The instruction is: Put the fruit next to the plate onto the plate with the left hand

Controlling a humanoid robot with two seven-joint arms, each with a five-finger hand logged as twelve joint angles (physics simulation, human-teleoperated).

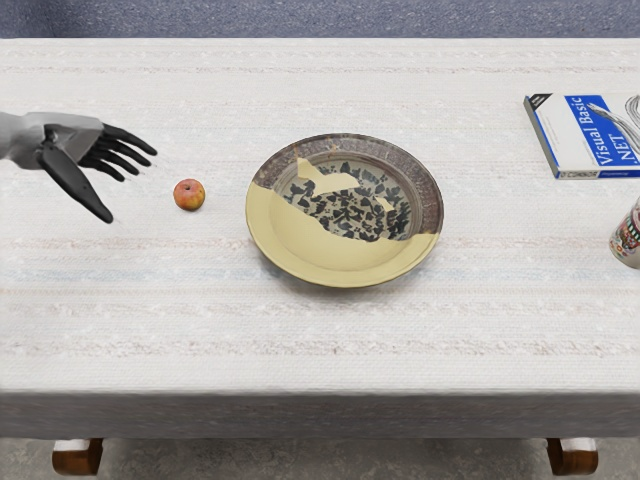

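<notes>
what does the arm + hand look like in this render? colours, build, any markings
Only the left arm shows: a light grey, faceted shell at the forearm. The left hand has a darker grey palm block and five slim matte black fingers that taper to points. No cables, markings or sleeves are visible. The right arm is out of view.

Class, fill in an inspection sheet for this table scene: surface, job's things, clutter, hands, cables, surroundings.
Surface: pale woven-textured table.
Job's things: small red-orange round fruit lies left of the yellow-and-brown patterned ceramic plate, apart from it; the plate holds nothing.
Clutter: blue-and-white paperback book at far right; patterned mug cut by the right edge.
Hands: left hand open, left of the fruit, not touching; right not in view.
Cables: nothing seen.
Surroundings: wooden table feet below; grey floor beyond.
</notes>
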